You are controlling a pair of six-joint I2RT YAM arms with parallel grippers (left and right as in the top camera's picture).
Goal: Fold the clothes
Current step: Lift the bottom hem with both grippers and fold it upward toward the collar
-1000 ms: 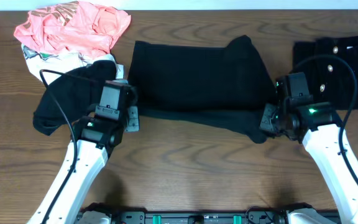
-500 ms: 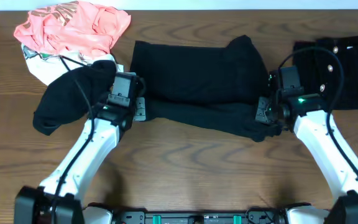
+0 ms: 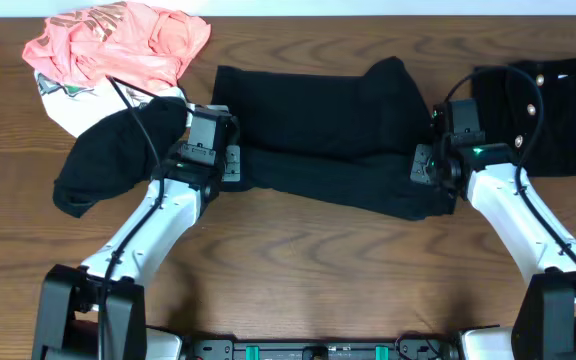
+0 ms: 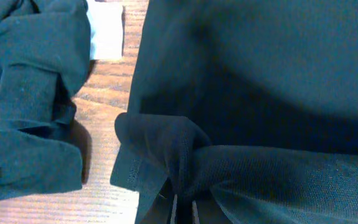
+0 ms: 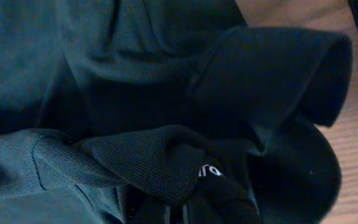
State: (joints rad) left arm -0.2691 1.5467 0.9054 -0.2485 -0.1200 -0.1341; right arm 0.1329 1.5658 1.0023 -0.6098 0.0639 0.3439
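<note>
A black T-shirt (image 3: 318,125) lies spread across the middle of the table, its near edge lifted at both ends. My left gripper (image 3: 230,163) is shut on the shirt's left near corner; in the left wrist view its fingertips (image 4: 183,213) pinch a bunched fold of the black T-shirt (image 4: 166,146). My right gripper (image 3: 424,168) is shut on the right near corner. In the right wrist view the right gripper (image 5: 176,214) pinches the black T-shirt (image 5: 135,155) beside small white lettering (image 5: 211,171).
A coral-pink garment (image 3: 118,45) and a white printed one (image 3: 63,100) are heaped at the far left. A crumpled black garment (image 3: 108,160) lies just left of my left arm. Another black garment with buttons (image 3: 548,110) sits at the far right. Bare wooden table (image 3: 298,270) runs along the front.
Both grippers have moved away from the front edge toward the far side, carrying the black T-shirt's near edge with them. Both stayed shut.
</note>
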